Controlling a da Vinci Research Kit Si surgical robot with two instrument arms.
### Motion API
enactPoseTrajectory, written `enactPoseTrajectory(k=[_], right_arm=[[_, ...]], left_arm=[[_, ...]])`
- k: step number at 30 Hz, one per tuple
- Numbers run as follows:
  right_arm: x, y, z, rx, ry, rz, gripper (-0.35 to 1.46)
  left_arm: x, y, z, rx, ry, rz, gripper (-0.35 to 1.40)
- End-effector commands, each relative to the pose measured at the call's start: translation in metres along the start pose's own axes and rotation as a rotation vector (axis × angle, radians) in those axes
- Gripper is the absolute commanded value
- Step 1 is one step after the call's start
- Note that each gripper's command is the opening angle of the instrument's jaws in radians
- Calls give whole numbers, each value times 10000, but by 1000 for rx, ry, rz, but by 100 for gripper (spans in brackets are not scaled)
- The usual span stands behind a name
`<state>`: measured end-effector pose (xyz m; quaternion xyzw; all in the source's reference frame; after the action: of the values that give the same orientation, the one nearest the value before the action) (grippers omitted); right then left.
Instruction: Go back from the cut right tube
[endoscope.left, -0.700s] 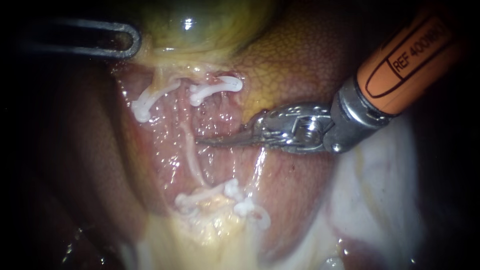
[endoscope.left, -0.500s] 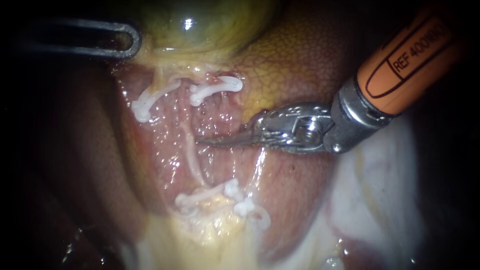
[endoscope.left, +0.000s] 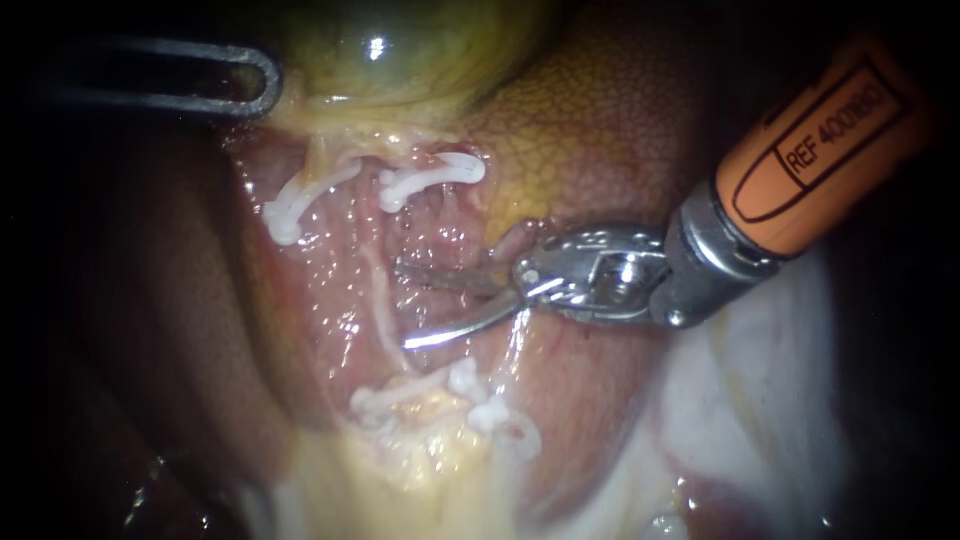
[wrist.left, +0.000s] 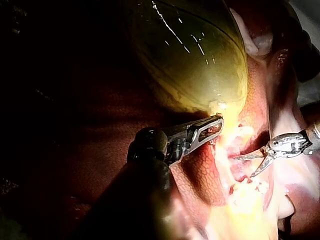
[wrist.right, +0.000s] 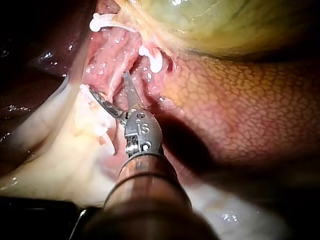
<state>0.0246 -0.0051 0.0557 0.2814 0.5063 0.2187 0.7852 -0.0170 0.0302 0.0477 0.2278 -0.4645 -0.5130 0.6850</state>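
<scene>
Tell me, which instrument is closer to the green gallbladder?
Left. The left instrument sits right at the gallbladder's edge; the right instrument is farther away, down between the white clips.

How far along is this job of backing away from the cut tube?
Done, it seems: the right tube looks parted between its white clips. In hand: the right instrument sits at the cut, its end effector's blades open. To do: drawing it back clear of the tissue, beside the uncut left tube.
</scene>
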Motion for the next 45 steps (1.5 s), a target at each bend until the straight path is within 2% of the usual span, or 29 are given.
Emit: enactPoseTrajectory(k=[1, 4, 6, 12, 17, 19, 26, 35, 45], right_arm=[[0, -1, -6, -32, 2, -24, 136], [0, -10, -22, -96, -11, -89, 143], [1, -16, -35, -124, -38, -127, 143], [8, -29, -71, -204, -172, -209, 143], [11, -33, -95, -239, -217, -261, 143], [12, -32, -102, -254, -227, -267, 143], [10, -32, -115, -297, -302, -282, 143], [8, -32, -120, -307, -316, -281, 144], [4, -32, -126, -303, -319, -283, 144]], left_arm=[[0, 0, 0, 0, 0, 0, -35], [0, 0, 0, 0, 0, 0, -35], [0, 0, 0, 0, 0, 0, -35], [0, 0, 0, 0, 0, 0, -35], [0, 0, 0, 0, 0, 0, -35], [0, 0, 0, 0, 0, 0, -35], [0, 0, 0, 0, 0, 0, -35], [2, 0, 5, -2, -2, 1, -35], [15, 4, 36, 4, -7, 8, -35]])
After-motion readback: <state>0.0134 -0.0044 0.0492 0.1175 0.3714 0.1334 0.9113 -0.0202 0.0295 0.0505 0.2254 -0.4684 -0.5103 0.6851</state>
